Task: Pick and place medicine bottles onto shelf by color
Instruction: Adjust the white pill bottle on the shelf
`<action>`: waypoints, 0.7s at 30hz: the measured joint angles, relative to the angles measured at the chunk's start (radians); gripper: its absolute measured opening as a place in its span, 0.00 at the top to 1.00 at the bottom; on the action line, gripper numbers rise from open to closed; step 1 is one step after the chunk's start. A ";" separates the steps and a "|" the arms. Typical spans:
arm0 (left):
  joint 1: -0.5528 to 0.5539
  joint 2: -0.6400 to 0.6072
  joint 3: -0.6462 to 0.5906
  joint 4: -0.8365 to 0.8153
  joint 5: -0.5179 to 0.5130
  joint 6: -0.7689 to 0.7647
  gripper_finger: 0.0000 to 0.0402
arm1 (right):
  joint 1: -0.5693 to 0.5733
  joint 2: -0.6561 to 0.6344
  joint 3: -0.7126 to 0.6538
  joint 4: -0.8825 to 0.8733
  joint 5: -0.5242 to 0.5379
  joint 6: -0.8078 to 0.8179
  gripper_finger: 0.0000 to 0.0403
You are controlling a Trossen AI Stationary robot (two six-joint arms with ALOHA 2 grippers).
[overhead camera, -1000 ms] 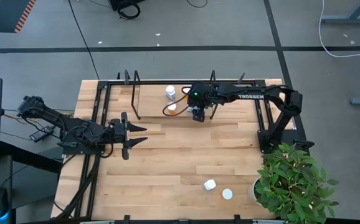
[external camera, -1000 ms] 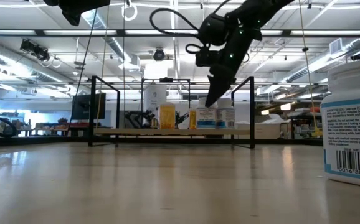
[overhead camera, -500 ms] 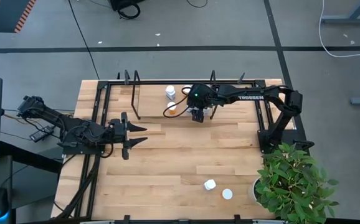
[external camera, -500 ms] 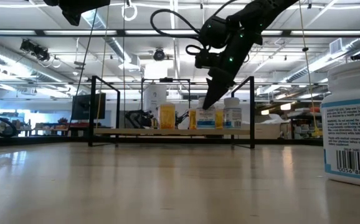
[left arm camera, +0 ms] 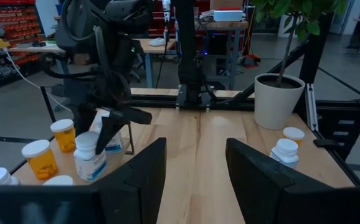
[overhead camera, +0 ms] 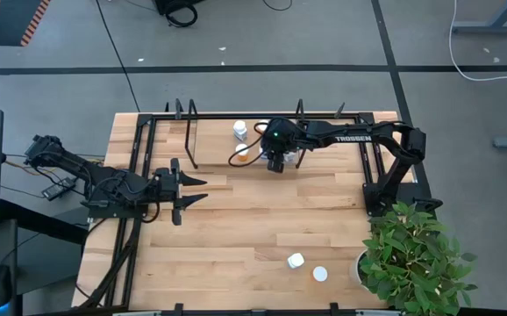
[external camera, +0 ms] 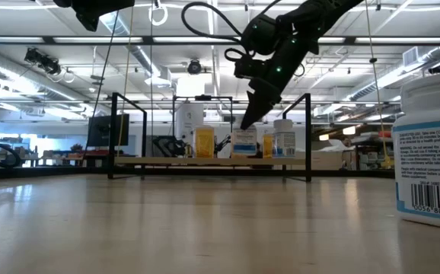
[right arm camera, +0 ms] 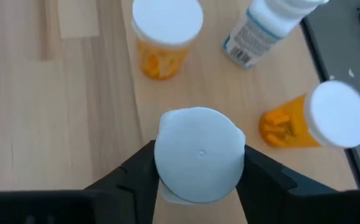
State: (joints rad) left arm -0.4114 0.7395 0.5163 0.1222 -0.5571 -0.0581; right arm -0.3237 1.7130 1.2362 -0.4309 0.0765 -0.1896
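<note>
The shelf [overhead camera: 214, 151] [external camera: 205, 160] lies at the table's far side, with several medicine bottles on it. My right gripper [overhead camera: 275, 163] [right arm camera: 198, 180] reaches down over the shelf and is shut on a white bottle [right arm camera: 198, 163] [external camera: 244, 143]. Close by on the shelf are an upright orange bottle [right arm camera: 164, 37], a white bottle [right arm camera: 264, 28] and another orange bottle [right arm camera: 314, 121]. My left gripper [overhead camera: 192, 190] [left arm camera: 195, 174] waits open and level over the table's left part, touching nothing. My right gripper pinches the white bottle at its round cap [right arm camera: 164, 165], one finger [right arm camera: 136, 174] on each side. The fingers come slanting down from above. The bottle stands upright below them, and in the low view its base [external camera: 244, 155] seems to rest on the shelf board.
A white bottle and an orange bottle stand near the table's front right, beside a potted plant [overhead camera: 416, 259]; one [external camera: 432, 152] looms close in the low view. Black wire frames [overhead camera: 189, 132] [external camera: 113, 137] rise at the shelf's ends. The table's middle [overhead camera: 253, 219] is bare wood.
My right gripper has tipped a little, its fingertips swinging toward the table's left. The white bottle under them now shows slightly farther left on the shelf.
</note>
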 joint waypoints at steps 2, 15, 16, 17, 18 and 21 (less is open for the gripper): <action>0.000 0.000 0.000 0.000 0.000 0.001 0.57 | 0.000 0.000 0.000 0.012 0.000 0.001 0.54; 0.018 0.000 0.000 0.000 0.000 -0.006 0.57 | 0.000 0.000 0.000 0.015 -0.052 0.042 0.49; 0.018 0.000 0.000 0.000 0.000 -0.007 0.57 | 0.000 0.000 0.000 0.015 -0.052 0.043 0.49; 0.018 0.000 0.000 0.000 0.000 -0.008 0.57 | 0.000 0.000 0.000 0.016 -0.052 0.042 0.49; 0.018 0.000 0.000 0.000 0.000 -0.008 0.57 | 0.000 0.000 0.000 0.016 -0.052 0.042 0.48; 0.018 0.000 0.000 0.000 0.000 -0.008 0.57 | -0.001 0.000 0.000 0.016 -0.052 0.041 0.48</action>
State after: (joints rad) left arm -0.3939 0.7397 0.5163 0.1219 -0.5571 -0.0662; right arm -0.3248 1.7126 1.2362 -0.4152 0.0246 -0.1486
